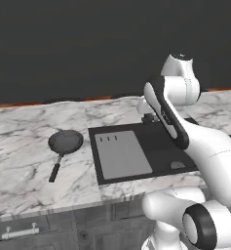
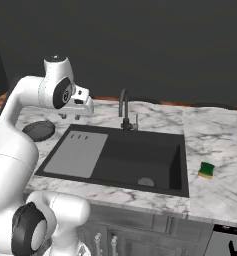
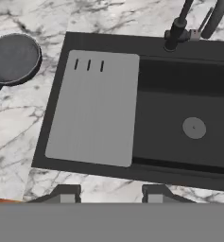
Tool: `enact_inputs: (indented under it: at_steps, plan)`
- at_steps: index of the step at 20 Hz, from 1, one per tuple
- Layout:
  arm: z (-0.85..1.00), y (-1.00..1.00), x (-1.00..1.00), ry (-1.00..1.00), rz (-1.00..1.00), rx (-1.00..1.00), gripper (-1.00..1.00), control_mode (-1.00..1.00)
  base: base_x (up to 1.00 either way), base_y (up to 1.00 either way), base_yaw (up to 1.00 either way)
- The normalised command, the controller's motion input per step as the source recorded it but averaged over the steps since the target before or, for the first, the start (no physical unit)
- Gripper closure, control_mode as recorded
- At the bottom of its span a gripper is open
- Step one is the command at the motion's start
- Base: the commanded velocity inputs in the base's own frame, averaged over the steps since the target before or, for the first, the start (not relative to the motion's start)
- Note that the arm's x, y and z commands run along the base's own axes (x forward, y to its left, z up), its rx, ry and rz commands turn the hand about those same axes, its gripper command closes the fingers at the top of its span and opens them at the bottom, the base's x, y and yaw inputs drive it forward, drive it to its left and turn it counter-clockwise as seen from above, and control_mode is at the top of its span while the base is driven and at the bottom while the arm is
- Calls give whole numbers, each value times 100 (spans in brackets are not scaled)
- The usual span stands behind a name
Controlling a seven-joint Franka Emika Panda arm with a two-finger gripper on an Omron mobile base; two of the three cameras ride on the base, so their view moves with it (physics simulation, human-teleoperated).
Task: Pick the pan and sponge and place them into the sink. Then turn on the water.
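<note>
The pan (image 1: pixel 66 141) (image 2: pixel 39 130) (image 3: pixel 12 59) lies on the marble counter left of the sink, its black handle pointing toward the front edge. Right of the sink rests the green and yellow sponge (image 2: pixel 206 170). The black sink (image 1: pixel 117 128) (image 2: pixel 115 131) (image 3: pixel 104 40) has a grey drainboard (image 3: pixel 94 108) on its left half and a dark gooseneck tap (image 2: pixel 124 107) (image 3: pixel 177 33) at the back. My gripper (image 2: pixel 71 116) (image 3: pixel 111 194) hovers above the front left part of the sink, fingers apart, holding nothing.
The marble counter (image 1: pixel 24 141) runs left and right of the sink, with a dark wall behind it. Cabinet fronts with a handle (image 1: pixel 19 232) sit below the counter's front edge. My own arm hides part of the basin in the left base view.
</note>
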Motion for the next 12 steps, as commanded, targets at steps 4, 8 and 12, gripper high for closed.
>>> enact_inputs:
  at_steps: [4, 8, 12]
  plan:
    - [-6, 0, -46, 2, 0, 1, -100, -100, 0, 0, 0]
    - [-6, 1, -35, 16, 0, 0, -100, -100, 0, 0, 0]
    - [-23, 31, -53, 14, 0, 1, -100, -100, 0, 0, 0]
